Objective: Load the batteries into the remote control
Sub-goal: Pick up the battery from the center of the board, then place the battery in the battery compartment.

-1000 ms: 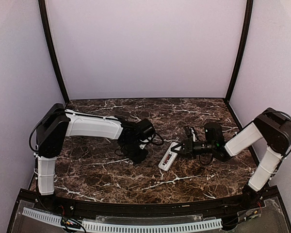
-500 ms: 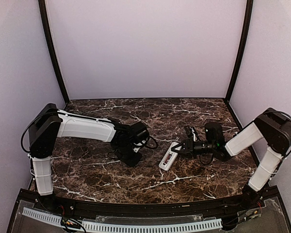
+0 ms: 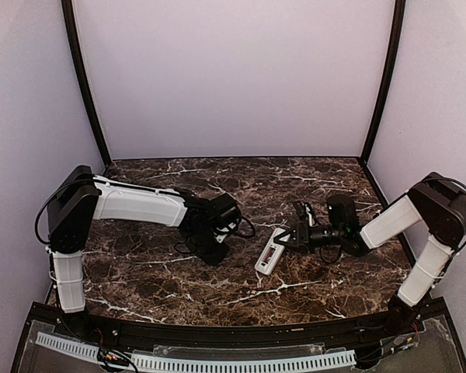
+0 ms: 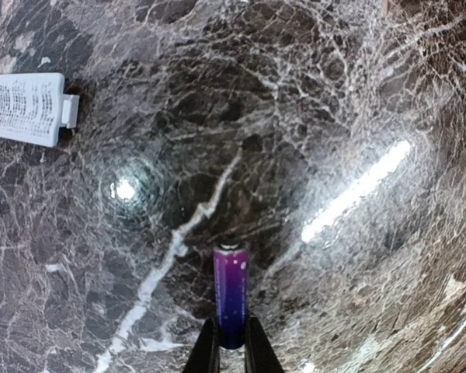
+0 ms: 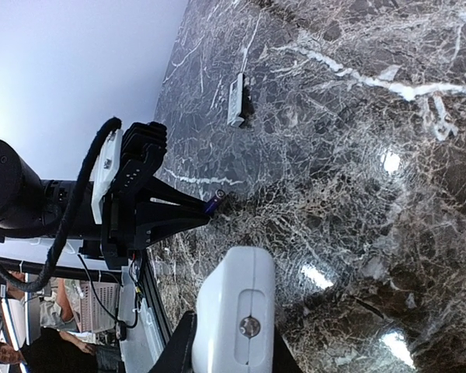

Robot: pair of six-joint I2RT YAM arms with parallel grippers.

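Note:
My left gripper (image 3: 215, 254) points down at the marble left of centre and is shut on a purple battery (image 4: 231, 289), gripped by its lower end between the fingertips (image 4: 231, 332). The same battery (image 5: 212, 204) shows in the right wrist view, its free end close above the table. My right gripper (image 3: 287, 240) is shut on one end of the white remote control (image 3: 270, 252), which slants toward the near left with its bay side up. In the right wrist view the remote (image 5: 234, 307) fills the space between my jaws (image 5: 229, 347). A second battery is in the remote's bay.
A small flat white piece with printed text (image 4: 25, 108) lies on the table beyond the left gripper; it also shows in the right wrist view (image 5: 236, 99). The dark marble table (image 3: 241, 299) is enclosed by pale walls and black corner posts (image 3: 84, 85).
My left arm has drawn back toward the left and its gripper has shifted slightly toward the near left and then closed on the battery. The right gripper and the remote have stayed put.

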